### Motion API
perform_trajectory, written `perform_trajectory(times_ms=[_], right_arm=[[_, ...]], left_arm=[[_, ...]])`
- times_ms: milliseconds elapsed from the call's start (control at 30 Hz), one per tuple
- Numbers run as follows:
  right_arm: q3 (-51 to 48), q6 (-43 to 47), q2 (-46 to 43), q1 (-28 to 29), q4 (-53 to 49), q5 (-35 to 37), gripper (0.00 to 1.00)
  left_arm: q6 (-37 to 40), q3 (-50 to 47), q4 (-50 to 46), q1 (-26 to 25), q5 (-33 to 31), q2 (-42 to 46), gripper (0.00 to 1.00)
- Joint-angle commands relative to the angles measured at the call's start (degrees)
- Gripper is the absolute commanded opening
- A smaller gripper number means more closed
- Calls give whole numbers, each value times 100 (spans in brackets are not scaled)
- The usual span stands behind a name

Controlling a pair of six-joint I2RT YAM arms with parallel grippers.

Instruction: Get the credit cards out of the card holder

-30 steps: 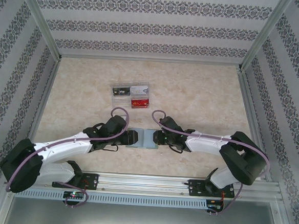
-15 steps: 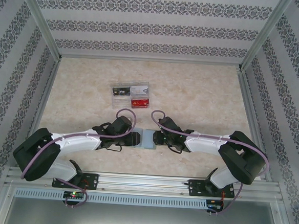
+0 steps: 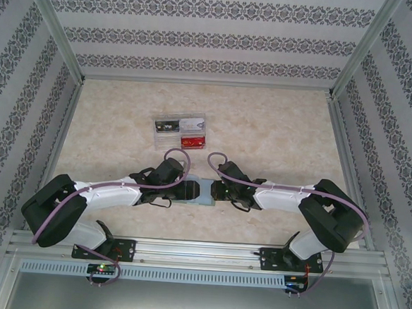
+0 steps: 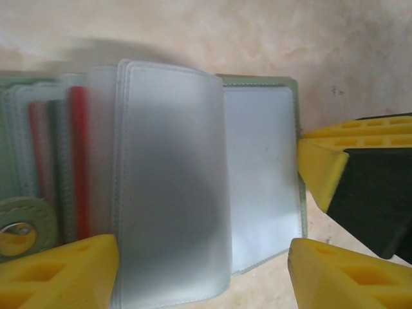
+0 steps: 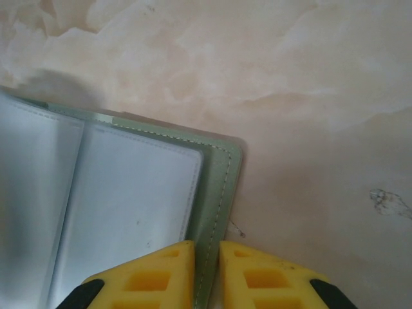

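R gripper [image 5: 207, 250] pinches holder [image 5: 222, 174] edge; L gripper [image 4: 203, 261] spread wide over clear sleeves [image 4: 167, 180], red card [image 4: 78, 161] tucked inside.

Light in the top view is bright, even and diffuse. The table [image 3: 278, 131] carries only faint, soft shadows beneath the arms toward 6 o'clock. The left wrist view is soft: the card holder [image 4: 264, 161] smears into blur toward 9 o'clock, and a grey shadow darkens its raised clear sleeve at the centre. The right wrist view is sharper, with the holder's stitching crisp. A dim shadow sits at 10 o'clock, and the yellow fingers [image 5: 154, 277] at 6 o'clock look slightly soft.
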State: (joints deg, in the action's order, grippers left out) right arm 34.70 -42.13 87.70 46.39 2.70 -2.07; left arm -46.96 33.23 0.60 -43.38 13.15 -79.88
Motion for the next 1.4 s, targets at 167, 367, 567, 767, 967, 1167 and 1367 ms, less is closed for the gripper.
perform_trajectory(times_ms=[167,367,567,767,967,1167,1367], right_arm=[[11,-72,111,86,82,-90,20],[2,-77,21,86,12,-66,20],[0,-76,-33,94,-41,-57,20],[19,-85,39,99,-41,-56,20],[46,-91,58,125,-49,-65,19],[46,-92,76,129,-49,-58,20],[63,-88,117,134,-38,-81,20]], left_arm=[[12,-58,458,57,381,34,71],[63,56,187,57,248,91,71],[237,202,-796,96,-534,416,71],[195,205,-900,240,-594,271,71],[196,205,-661,242,-301,47,70],[175,123,-421,242,-93,-14,70],[139,94,-100,241,257,-152,69]])
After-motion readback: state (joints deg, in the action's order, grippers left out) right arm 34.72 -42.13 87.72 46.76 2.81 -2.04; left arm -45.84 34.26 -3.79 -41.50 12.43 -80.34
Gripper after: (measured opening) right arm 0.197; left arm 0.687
